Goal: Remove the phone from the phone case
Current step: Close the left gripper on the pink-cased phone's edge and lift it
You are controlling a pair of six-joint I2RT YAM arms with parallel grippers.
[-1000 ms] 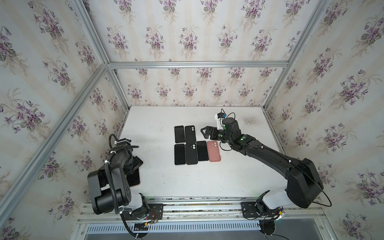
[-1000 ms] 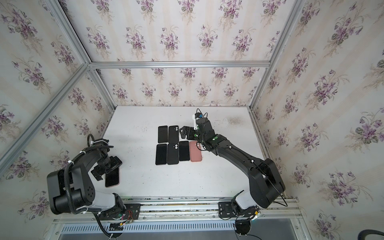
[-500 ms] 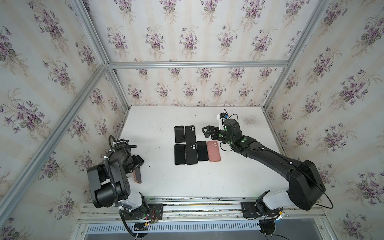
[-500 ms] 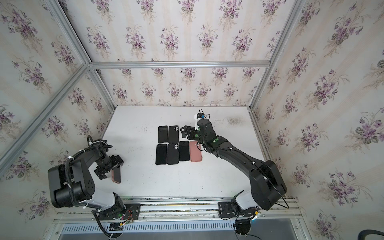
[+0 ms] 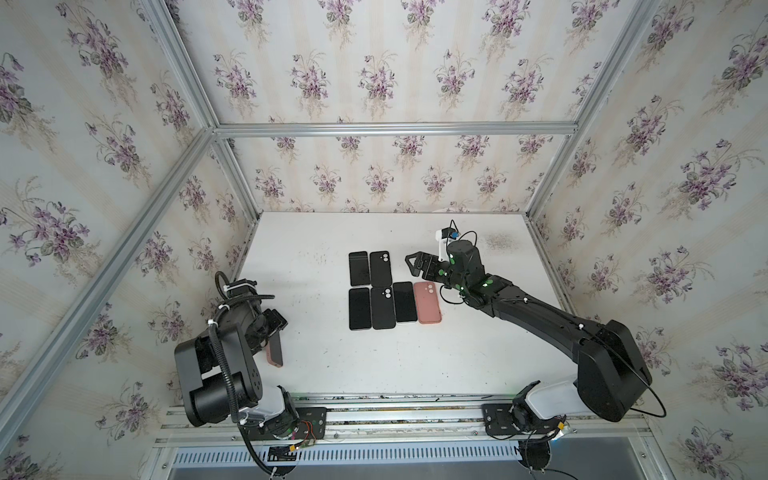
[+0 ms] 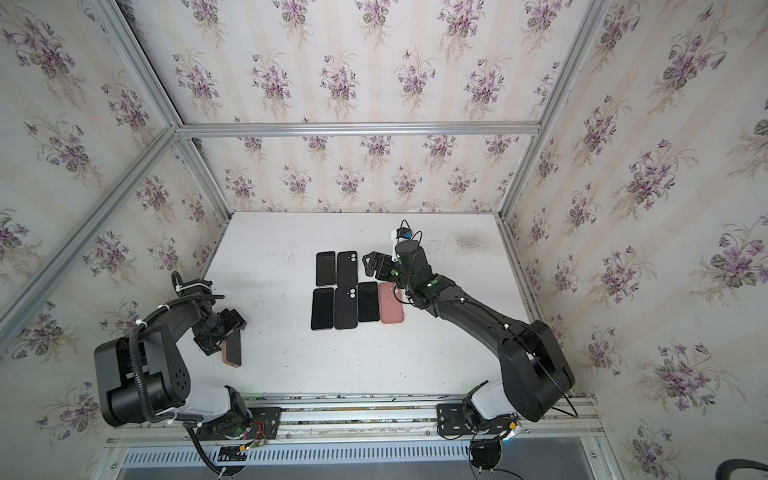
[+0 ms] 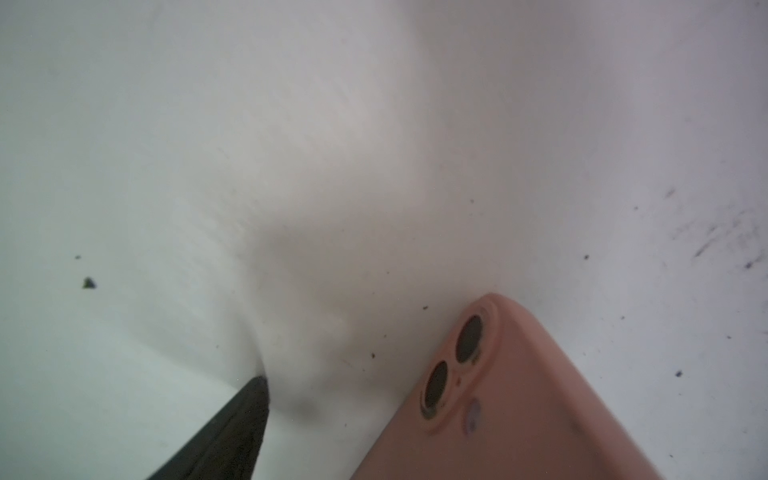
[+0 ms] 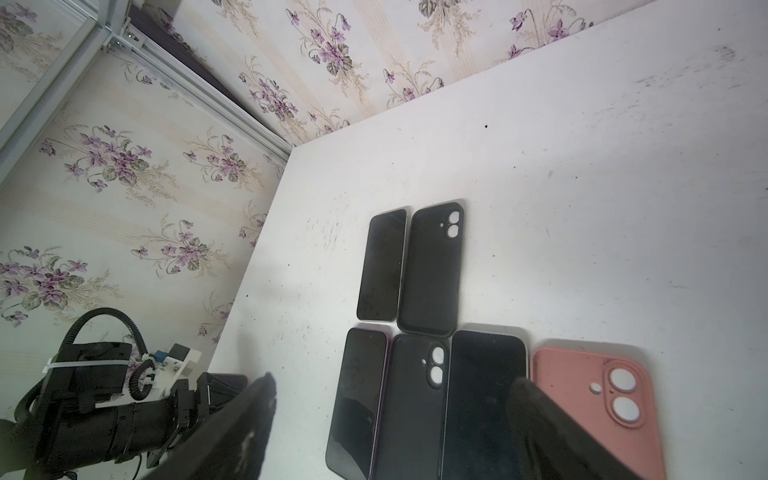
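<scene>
Left arm [image 5: 216, 365]: folded tight by own base, elbow raised, wrist bent downward. Left gripper [image 5: 274, 332]: pointing down, held low, jaws parted. Left wrist view shows one dark finger [image 7: 232, 432]; second finger hidden.

Right arm [image 5: 540, 320]: stretched long and low, forearm reaching forward and toward middle, green lights lit on wrist. Right gripper [image 5: 412, 266]: near level, ahead of wrist, jaws spread wide. Both fingers [image 8: 552, 428] visible in right wrist view, well apart.
</scene>
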